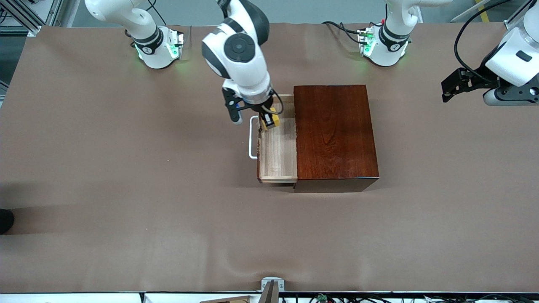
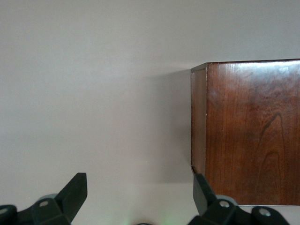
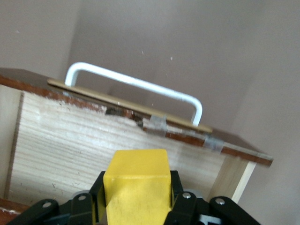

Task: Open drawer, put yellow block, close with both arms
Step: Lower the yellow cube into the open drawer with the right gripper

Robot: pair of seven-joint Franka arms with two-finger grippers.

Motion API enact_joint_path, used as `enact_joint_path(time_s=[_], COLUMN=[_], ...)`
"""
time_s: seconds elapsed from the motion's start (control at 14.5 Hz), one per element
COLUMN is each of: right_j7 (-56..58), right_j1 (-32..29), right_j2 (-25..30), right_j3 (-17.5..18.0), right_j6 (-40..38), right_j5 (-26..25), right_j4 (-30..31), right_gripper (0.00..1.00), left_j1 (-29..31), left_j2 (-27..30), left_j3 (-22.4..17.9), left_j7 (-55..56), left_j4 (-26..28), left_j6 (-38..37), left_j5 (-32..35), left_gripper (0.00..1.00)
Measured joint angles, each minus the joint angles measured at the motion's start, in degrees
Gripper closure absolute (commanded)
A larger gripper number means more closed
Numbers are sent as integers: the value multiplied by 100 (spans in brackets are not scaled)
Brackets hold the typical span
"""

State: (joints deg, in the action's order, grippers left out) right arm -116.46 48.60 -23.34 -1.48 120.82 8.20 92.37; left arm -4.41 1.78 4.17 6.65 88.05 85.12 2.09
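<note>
Right wrist and front views show right tool clamped on yellow block, over open drawer, near handle. Left tool apart, waiting above tabletop beside box.

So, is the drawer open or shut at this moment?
Open. The drawer is pulled out of the wooden box, its pale floor bare. The right gripper holds the yellow block over it.
</note>
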Motion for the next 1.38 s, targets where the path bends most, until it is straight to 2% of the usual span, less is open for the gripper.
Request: enact_joint_path(time_s=[0.34, 1.31, 1.38], right_j7=[-375, -454, -455], right_j1=[56, 56, 56], right_j2=[-144, -745, -747], right_j3=[-23, -46, -46], right_j6=[-31, 209, 213], right_j5=[0, 0, 0], right_j4=[-126, -137, -145], right_gripper=[100, 100, 91], left_j1=[7, 5, 5], left_j2=[0, 23, 23], left_j3=[-5, -3, -3], left_j7=[0, 0, 0], left_j4=[6, 49, 52], left_j6=[-41, -41, -41], left_j5=[0, 0, 0], left_gripper=[0, 0, 0])
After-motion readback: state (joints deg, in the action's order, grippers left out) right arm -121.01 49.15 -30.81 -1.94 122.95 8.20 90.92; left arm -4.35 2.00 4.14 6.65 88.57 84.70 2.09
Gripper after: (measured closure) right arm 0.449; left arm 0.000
